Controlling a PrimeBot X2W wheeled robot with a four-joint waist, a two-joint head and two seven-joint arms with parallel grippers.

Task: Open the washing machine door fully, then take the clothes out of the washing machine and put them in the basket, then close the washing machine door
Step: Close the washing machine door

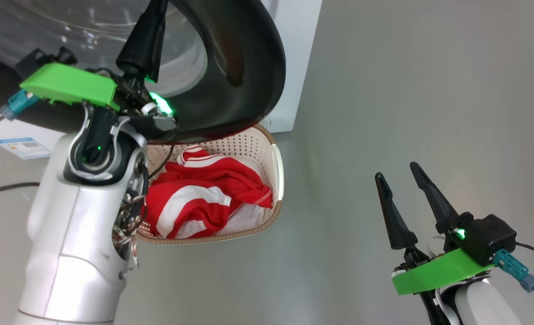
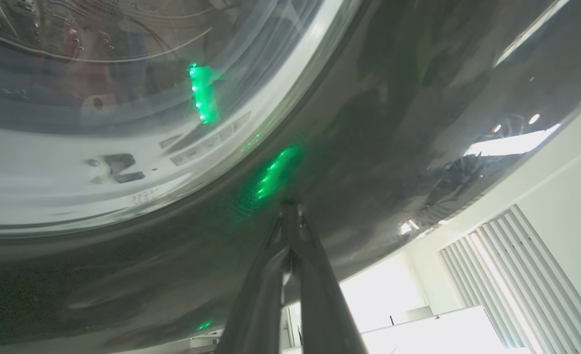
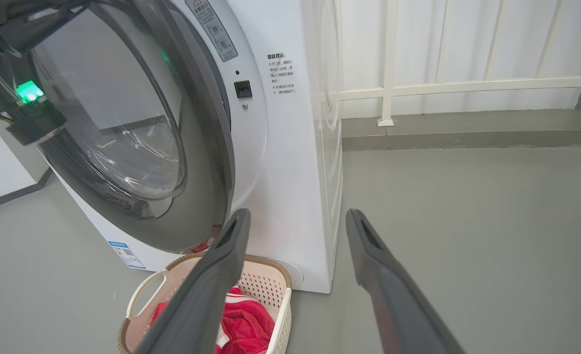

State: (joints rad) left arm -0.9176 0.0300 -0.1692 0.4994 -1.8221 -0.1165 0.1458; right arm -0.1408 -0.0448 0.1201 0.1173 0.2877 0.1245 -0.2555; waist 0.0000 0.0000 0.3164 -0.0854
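The grey floor is stretching out to the right of the white washing machine, which is standing in front of a pale railing. The washing machine door is hanging partly swung out from the front panel, not latched, with its glass bowl bulging toward the drum. The basket is sitting on the floor against the foot of the machine, partly under the door's lower edge. The red and white clothes are lying heaped inside the basket. The left gripper is reaching up with its fingers pinched together, empty, their tips touching the glossy black rim of the door. The right gripper is hovering over bare floor, well apart from the basket, with its fingers spread wide and holding nothing. A small blue sticker is showing low on the machine's front.
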